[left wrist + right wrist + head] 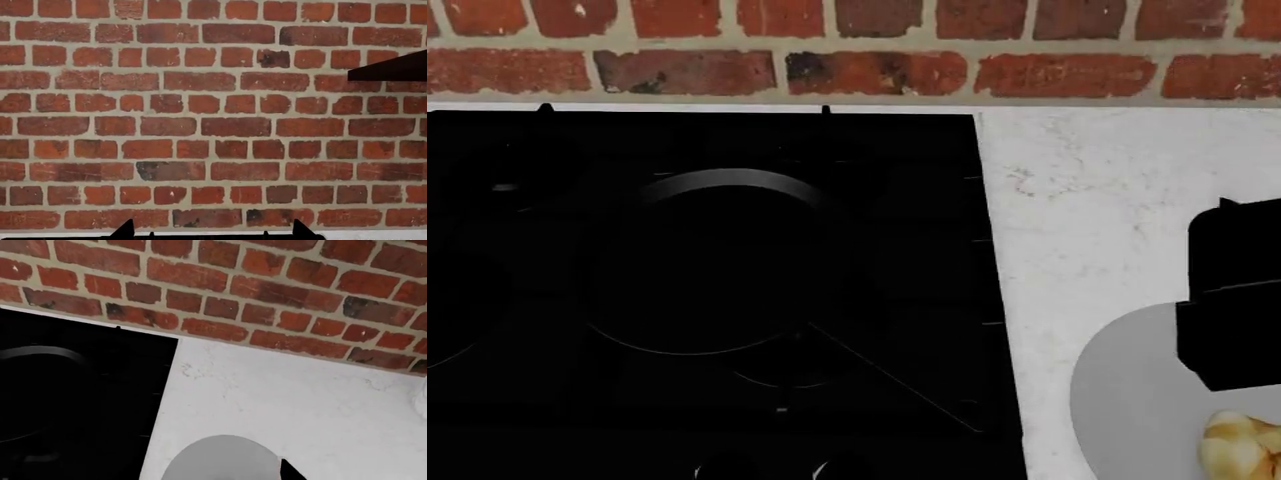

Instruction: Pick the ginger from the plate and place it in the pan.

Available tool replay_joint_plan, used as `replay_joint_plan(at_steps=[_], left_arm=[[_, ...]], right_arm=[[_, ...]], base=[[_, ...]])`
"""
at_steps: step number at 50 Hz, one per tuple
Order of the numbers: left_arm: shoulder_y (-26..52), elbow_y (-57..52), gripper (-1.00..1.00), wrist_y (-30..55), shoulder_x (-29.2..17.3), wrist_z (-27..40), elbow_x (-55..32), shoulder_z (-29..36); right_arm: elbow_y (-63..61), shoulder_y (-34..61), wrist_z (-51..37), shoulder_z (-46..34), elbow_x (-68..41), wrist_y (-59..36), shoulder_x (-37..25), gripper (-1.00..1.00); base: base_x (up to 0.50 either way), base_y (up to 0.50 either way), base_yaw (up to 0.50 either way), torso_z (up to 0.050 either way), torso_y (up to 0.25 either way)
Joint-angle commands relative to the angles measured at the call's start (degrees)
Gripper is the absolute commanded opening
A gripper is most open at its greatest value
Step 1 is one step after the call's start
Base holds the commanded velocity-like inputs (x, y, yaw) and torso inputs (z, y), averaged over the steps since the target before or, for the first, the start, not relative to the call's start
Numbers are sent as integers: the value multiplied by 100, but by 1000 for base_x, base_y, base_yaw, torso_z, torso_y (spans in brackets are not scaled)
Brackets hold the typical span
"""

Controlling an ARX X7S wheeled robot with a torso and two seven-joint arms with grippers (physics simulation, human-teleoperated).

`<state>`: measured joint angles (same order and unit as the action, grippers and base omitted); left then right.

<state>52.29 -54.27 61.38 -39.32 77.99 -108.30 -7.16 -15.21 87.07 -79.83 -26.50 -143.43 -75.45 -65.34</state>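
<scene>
Ginger [1241, 446] lies on the plate [1128, 385], at its 4 o'clock edge, low right in head view; plate rests on white marbled worktop [1081, 200], right of the black stove [934, 250]; pan [714, 265] sits on the stove, handle running toward 4 o'clock; right arm's dark body [1233, 295] hangs over the plate, just above the ginger; right hand's state cannot be told; left hand not seen; brick wall [868, 60] behind.

Right arm [1234, 295] a blocky, matte-black housing with squared edges
</scene>
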Motion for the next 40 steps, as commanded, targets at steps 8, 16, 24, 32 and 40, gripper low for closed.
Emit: replay_joint_plan(at_steps=[8, 16, 24, 32, 40], left_arm=[[-172, -11, 100, 11, 24, -143, 170, -52], [-179, -21, 100, -13, 0, -139, 167, -48], [-167, -8, 100, -1, 37, -162, 187, 39], [-215, -12, 100, -22, 38, -186, 218, 26], [-190, -15, 100, -53, 26, -163, 204, 54]], right_arm=[[670, 622, -256, -1084, -905, -325, -253, 100], [1018, 1005, -400, -1573, -1128, -580, -230, 100], [1040, 963, -322, -1809, -1150, -706, -341, 100], [1089, 820, -165, -1839, -957, -832, -547, 100], [1213, 790, -55, -1903, -799, -932, -530, 100]], base=[[0, 0, 0, 0, 0], [0, 0, 0, 0, 0], [0, 0, 0, 0, 0], [0, 0, 0, 0, 0], [0, 0, 0, 0, 0]])
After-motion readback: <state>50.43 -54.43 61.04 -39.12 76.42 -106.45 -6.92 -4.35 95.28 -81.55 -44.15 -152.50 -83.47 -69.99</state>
